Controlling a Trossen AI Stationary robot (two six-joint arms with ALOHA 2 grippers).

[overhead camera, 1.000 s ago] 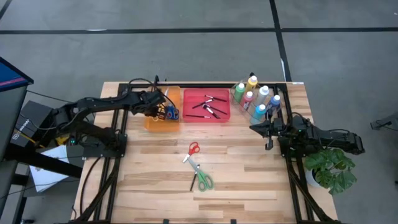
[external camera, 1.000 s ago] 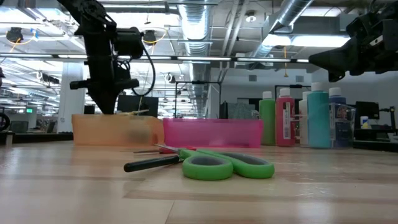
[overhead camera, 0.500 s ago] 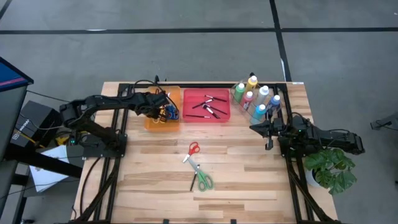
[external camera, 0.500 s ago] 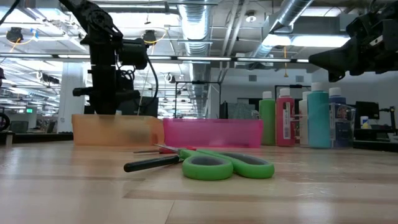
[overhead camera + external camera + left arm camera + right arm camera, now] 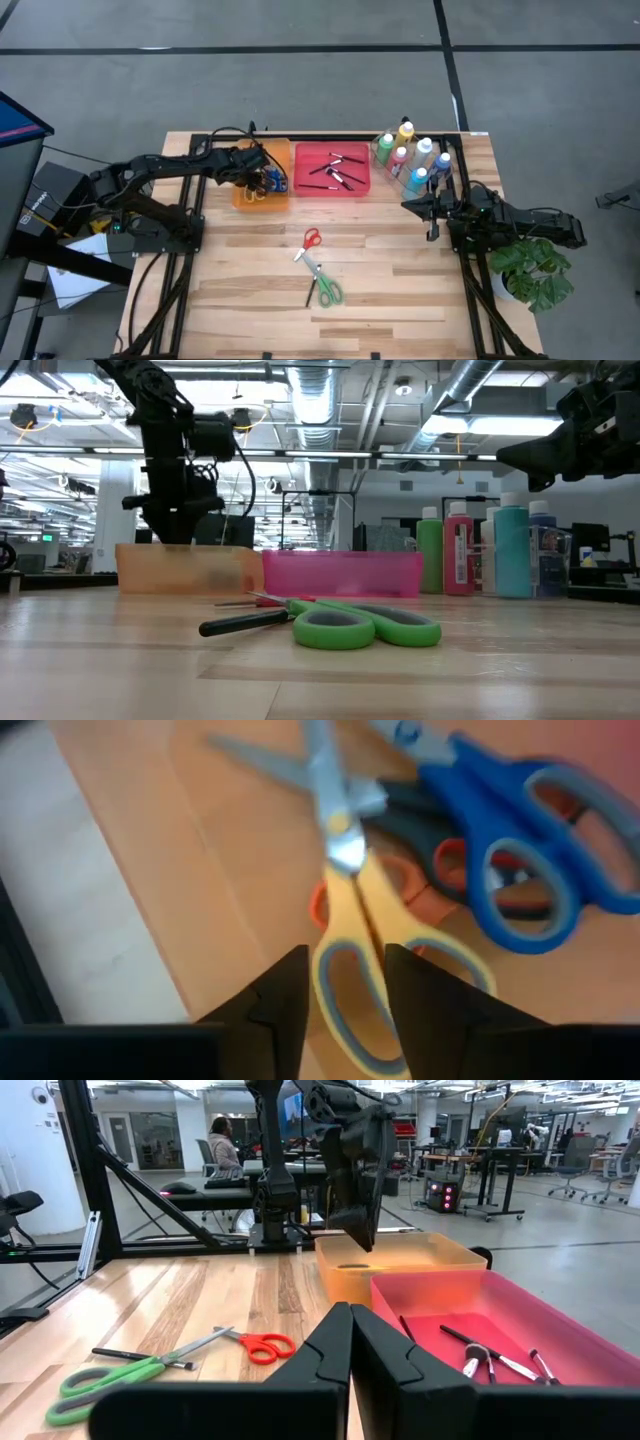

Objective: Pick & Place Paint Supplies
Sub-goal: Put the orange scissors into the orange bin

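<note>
My left claw [image 5: 343, 995] just spread, dropping the yellow scissors [image 5: 352, 930] into the orange bin [image 5: 262, 176] at eleven o'clock; right claw [image 5: 351, 1342] pressed together.

One camera looks straight down on the whole worktop [image 5: 330, 250]. One sits low at its edge, very near the green scissors [image 5: 365, 627], looking level into the room. The left wrist camera is close over scissors in the orange tray [image 5: 150, 850]. The right wrist camera looks across at that same tray.
</note>
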